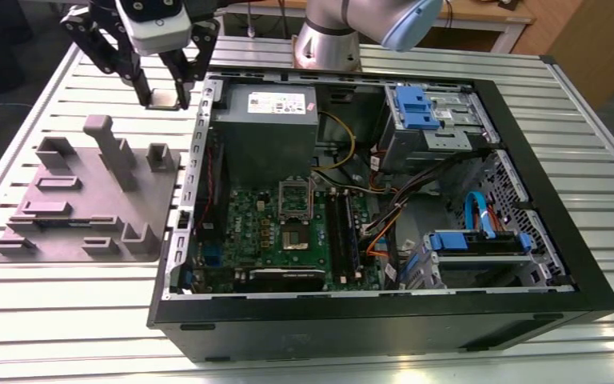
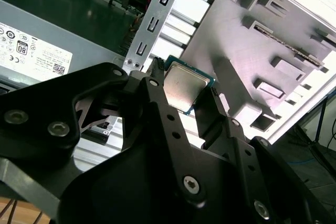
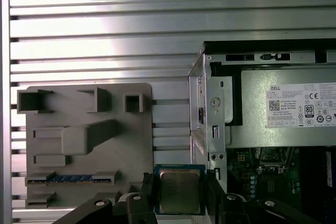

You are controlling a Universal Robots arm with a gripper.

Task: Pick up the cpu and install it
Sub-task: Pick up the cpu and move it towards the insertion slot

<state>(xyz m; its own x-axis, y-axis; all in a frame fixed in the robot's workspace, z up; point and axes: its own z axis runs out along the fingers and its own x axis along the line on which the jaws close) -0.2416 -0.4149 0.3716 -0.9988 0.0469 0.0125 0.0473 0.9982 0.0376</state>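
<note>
The cpu (image 1: 163,99) is a small square chip with a shiny metal top, held in the air over the slatted table, between the grey fixture plate and the computer case's wall. My gripper (image 1: 164,94) is shut on it, one black finger on each side. The chip (image 3: 179,190) and the gripper (image 3: 179,193) around it appear in both wrist views, and the second wrist view has the chip (image 2: 181,86) tilted between the fingertips (image 2: 155,66). The motherboard (image 1: 285,232) lies inside the open case, its socket (image 1: 293,237) uncovered with the retaining frame (image 1: 294,196) flipped up.
A grey fixture plate (image 1: 83,200) with raised holders lies on the table at the exterior view's left. The open black case (image 1: 392,320) holds a grey power supply (image 1: 266,120), blue drive bays (image 1: 430,108), cables and black RAM slots (image 1: 339,228). The arm's base (image 1: 328,40) stands behind the case.
</note>
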